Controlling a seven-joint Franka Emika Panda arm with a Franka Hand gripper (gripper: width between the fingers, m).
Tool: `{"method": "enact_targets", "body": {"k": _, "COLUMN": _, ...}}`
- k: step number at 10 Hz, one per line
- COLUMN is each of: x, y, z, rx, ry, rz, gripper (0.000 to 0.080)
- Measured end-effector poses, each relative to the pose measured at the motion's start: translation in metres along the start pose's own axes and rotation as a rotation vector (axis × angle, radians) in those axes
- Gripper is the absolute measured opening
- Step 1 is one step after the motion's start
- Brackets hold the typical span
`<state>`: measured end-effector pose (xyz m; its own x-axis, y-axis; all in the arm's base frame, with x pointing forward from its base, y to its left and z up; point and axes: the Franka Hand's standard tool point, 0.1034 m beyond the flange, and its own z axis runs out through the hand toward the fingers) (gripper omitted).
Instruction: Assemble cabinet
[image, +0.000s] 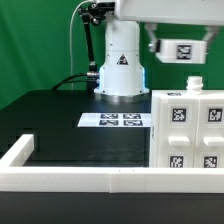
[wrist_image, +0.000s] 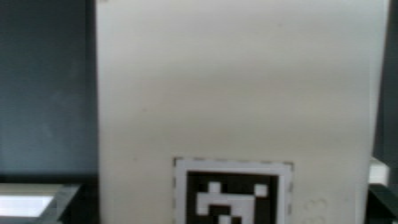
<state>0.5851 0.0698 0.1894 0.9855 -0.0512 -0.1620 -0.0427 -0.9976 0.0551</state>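
— Nearest us in the exterior view ran the long white rail, and just behind it, at that view's right, stood the cabinet on the table. Were we agreed on that?

— We were. Above it hung the small tagged block, under the wrist, well clear of the cabinet's top and of the little peg standing there.

— And the jaws?

— We could not see the fingers plainly. But nothing else carried the block, so we judged the jaws clamped on it.

— Which way did the cabinet lie from them?

— Below, to the right and nearer the camera. The block's long side ran across that view, parallel to the cabinet's top edge. We judged that the coming move called for going right and toward the camera in that view, as well as down.

— What did the wrist view give us?

— One tall white face with a tag at its end filled it, close to the lens. We took it for the held block, though we could not be sure. The jaws were not to be made out there.
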Motion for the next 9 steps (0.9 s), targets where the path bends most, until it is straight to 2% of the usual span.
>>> {"method": "enact_targets", "body": {"k": 1, "x": 0.007, "y": -0.010, "z": 0.005, "rx": -0.004, "ry": 0.001, "rz": -0.006, "gripper": 0.0564}}
{"method": "enact_targets", "body": {"k": 5, "x": 0.009, "y": -0.002, "z": 0.008, "rx": -0.005, "ry": -0.003, "rz": -0.049, "gripper": 0.0566}}
{"method": "enact_targets", "body": {"k": 6, "x": 0.018, "y": -0.001, "z": 0.009, "rx": -0.007, "ry": 0.002, "rz": -0.050, "gripper": 0.0566}}
{"method": "enact_targets", "body": {"k": 9, "x": 0.029, "y": -0.002, "z": 0.011, "rx": -0.011, "ry": 0.010, "rz": -0.062, "gripper": 0.0566}}
